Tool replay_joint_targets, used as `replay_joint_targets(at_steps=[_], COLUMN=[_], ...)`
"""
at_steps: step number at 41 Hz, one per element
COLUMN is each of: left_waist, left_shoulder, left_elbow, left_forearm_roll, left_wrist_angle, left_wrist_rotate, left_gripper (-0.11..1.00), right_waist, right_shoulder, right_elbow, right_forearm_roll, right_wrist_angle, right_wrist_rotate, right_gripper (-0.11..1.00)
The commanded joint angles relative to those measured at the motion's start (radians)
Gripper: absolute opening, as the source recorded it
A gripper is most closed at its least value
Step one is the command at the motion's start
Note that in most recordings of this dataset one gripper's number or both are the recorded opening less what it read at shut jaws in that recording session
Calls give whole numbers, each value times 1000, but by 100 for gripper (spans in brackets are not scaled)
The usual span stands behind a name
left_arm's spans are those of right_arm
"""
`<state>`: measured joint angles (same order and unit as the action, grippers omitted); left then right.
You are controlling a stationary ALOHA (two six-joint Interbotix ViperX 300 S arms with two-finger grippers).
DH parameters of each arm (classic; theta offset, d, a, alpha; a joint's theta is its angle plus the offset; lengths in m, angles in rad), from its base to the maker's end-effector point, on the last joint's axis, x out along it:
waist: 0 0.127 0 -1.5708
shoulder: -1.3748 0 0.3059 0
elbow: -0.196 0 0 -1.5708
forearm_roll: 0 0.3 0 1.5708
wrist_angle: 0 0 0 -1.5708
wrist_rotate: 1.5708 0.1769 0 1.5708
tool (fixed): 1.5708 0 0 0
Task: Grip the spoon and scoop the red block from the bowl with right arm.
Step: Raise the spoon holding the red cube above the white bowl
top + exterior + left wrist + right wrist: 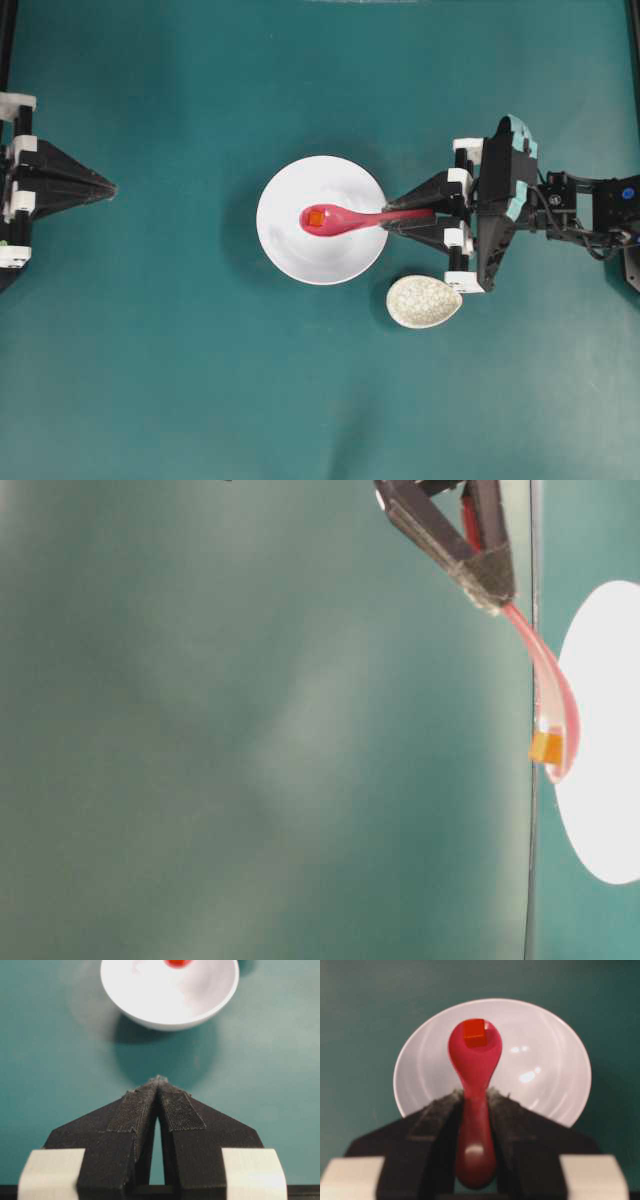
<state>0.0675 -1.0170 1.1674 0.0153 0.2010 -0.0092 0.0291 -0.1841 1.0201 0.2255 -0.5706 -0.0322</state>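
From overhead, the right gripper (392, 213) has its jaws pinched on the handle of the spoon (345, 218), whose scoop sits over the bowl (285, 245) with the red block (314, 217) in it. A speckled dish (424, 301) lies just beside the bowl on the green desk (200, 380). The left gripper (108, 187) rests well apart, jaws together.

At desk level, the spoon hangs from the jaws with the block in its scoop.

The left wrist view shows its jaws meeting at the tips, holding nothing.

The right wrist view shows the jaws partly parted, clamping the handle.
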Motion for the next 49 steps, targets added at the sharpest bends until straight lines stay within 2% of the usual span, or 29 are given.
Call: replay_joint_targets(at_steps=[1, 8, 19, 31, 49], left_waist=[3, 3, 3, 3, 3], left_shoulder=[3, 3, 3, 3, 3], left_elbow=[-20, -20, -20, -21, -21], left_forearm_roll=[3, 3, 3, 3, 3], left_wrist_angle=[-5, -5, -5, -5, -5], left_wrist_rotate=[2, 0, 0, 0, 0], left_gripper=[0, 0, 0, 0, 0], right_waist=[0, -11, -29, -49, -54], right_shoulder=[-38, -91, -186, -253, -262], right_elbow=[-28, -35, -60, -87, -100], right_forearm_roll=[2, 2, 2, 0, -2], right_wrist_angle=[-5, 26, 156, 213, 212], right_wrist_rotate=[2, -2, -5, -6, -5], right_gripper=[24, 24, 24, 24, 24])
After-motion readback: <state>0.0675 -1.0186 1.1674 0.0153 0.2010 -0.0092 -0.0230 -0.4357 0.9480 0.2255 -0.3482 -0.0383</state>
